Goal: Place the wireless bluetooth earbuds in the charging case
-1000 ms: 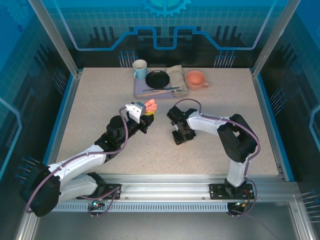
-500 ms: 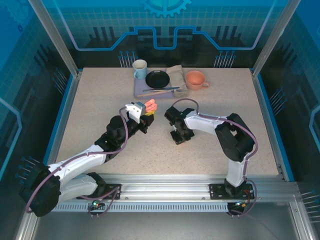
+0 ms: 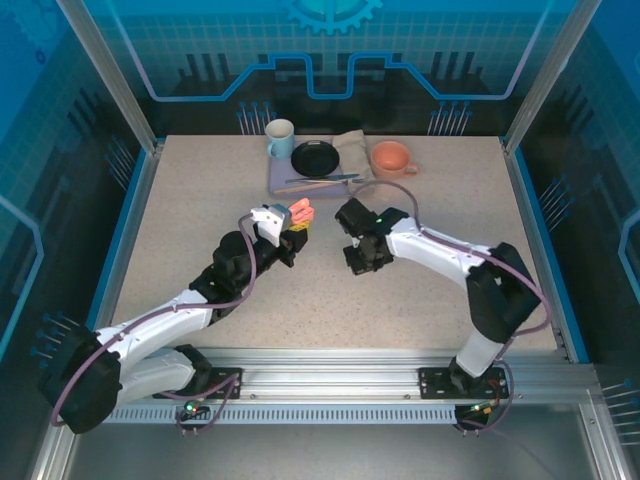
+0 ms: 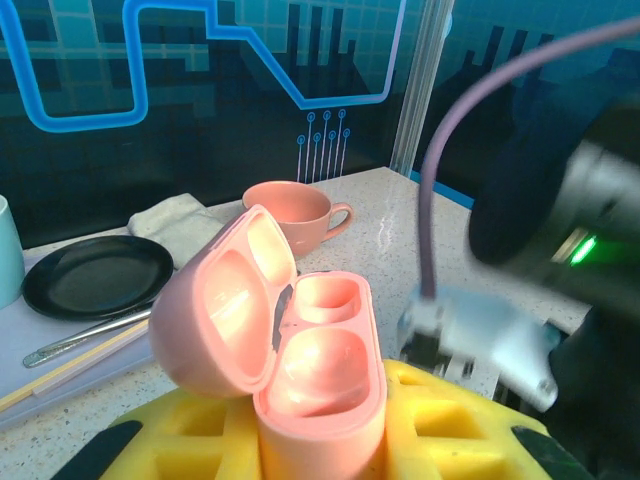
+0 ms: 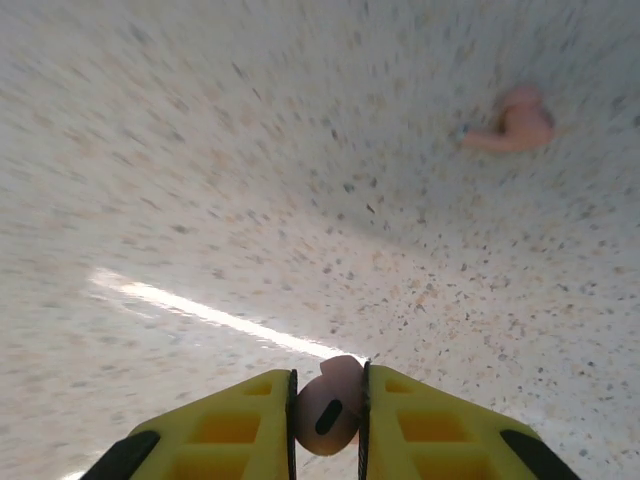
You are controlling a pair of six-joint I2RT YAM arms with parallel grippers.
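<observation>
- salmon-pink plastic marks the charging case (image 3: 300, 212) in the top external view. its lid is open, and the left gripper (image 3: 293, 226) has its jaws closed around the case body above the speckled table (image 3: 200, 200).
- the right gripper (image 3: 362, 262) hangs to the right of the case, near it but apart, pointing down at the table. its jaws are too small to read from up here.
- behind the case, toward the far edge, sit a pale blue mug (image 3: 280, 138), a black plate (image 3: 315, 157), a folded cloth (image 3: 353, 150) and a salmon cup (image 3: 391, 158).
- in the left wrist view the case (image 4: 320, 370) stands upright, gripped low on its body between the yellow fingers (image 4: 440, 425). the lid tilts back to the left and two hollow wells show in the base.
- beyond the case lie the salmon cup (image 4: 290, 205), the black plate (image 4: 95, 275) and the cloth (image 4: 175, 215). the right arm (image 4: 560, 230) is a blur just right of the case.
- in the right wrist view the jaws are closed on the held earbud (image 5: 328, 405), a pink one pinched between the yellow fingers (image 5: 230, 425).
- a loose earbud (image 5: 510, 128), also pink, lies on the table. how it sits from the case i cannot tell.
</observation>
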